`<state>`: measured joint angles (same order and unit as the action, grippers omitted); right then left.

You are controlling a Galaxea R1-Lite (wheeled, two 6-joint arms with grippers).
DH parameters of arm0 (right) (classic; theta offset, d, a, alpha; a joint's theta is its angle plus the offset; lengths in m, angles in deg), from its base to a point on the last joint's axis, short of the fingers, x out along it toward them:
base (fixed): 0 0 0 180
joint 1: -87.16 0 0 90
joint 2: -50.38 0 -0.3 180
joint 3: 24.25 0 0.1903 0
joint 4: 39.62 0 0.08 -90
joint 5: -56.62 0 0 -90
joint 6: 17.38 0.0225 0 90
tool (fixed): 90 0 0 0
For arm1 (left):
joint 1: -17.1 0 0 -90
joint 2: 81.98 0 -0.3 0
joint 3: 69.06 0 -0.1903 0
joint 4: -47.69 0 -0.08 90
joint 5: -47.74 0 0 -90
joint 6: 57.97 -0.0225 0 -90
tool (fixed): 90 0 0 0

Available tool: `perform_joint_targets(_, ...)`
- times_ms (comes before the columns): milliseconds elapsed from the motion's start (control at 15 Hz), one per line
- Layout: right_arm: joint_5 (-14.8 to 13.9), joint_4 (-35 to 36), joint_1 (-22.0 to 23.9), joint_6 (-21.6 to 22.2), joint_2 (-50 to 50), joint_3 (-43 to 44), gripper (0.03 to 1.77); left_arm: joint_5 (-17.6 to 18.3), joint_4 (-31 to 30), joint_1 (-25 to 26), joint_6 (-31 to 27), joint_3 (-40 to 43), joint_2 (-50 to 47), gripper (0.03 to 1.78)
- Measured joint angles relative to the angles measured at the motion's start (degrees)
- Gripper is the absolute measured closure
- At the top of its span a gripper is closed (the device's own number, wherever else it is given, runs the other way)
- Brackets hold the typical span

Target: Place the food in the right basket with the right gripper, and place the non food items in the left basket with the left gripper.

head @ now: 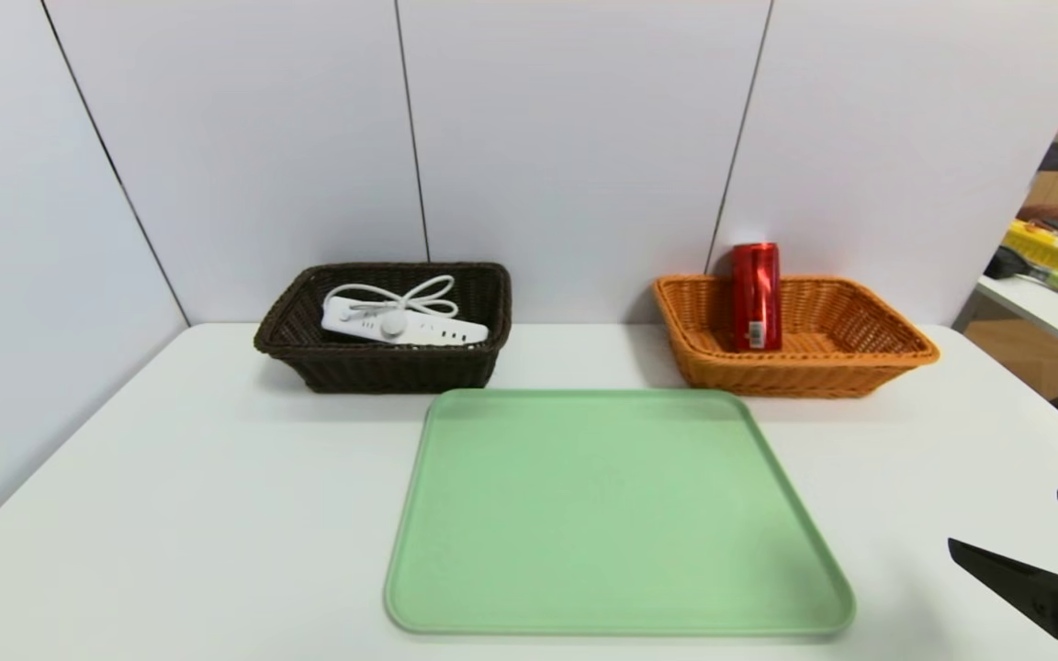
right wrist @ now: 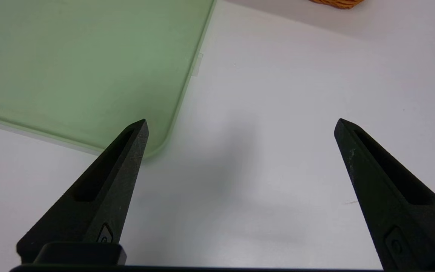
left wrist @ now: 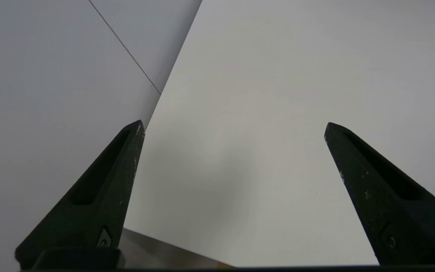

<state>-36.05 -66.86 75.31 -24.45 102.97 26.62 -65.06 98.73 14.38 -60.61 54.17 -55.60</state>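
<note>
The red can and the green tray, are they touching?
Apart. The head view shows the can standing in the orange basket, behind the tray.

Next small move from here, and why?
Probably none beyond easing the right hand back from the table, open: the green tray is bare, the red can stands in the orange basket, and the white power strip lies in the dark basket. Sorting looks done.

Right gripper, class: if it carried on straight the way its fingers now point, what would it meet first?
Probably the bare white tabletop beneath the open right gripper; nothing shows between, though depth is hard to judge.
</note>
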Motion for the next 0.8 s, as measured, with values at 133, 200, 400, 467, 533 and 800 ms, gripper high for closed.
perform_joint_targets(133, 0.04, -0.02, 0.89, 0.00, -1.22, -0.94, 0.10, -0.02, -0.09, 0.22, -0.05, 1.46, -1.57, 0.12)
perform_joint_targets(200, 0.09, 0.02, 1.55, -0.01, -2.15, -1.44, 0.10, -0.02, -0.41, 0.40, -0.10, 2.47, -2.43, 0.12)
perform_joint_targets(400, 0.15, -0.67, 3.36, -0.01, -5.79, -3.30, 0.10, 0.01, -2.71, 0.60, -0.10, 5.84, -5.19, 0.12)
perform_joint_targets(467, 0.20, -1.19, 3.80, -0.01, -7.20, -3.72, 0.10, 0.11, -3.50, 0.60, -0.11, 6.84, -6.16, 0.12)
perform_joint_targets(533, 0.28, -1.77, 4.17, 0.00, -8.66, -4.02, 0.10, 0.50, -4.47, 0.61, -0.13, 7.75, -7.06, 0.12)
perform_joint_targets(800, 0.30, -2.35, 4.72, 0.18, -15.45, -5.75, 0.10, 2.07, -6.21, 0.61, -0.20, 9.18, -10.24, 0.12)
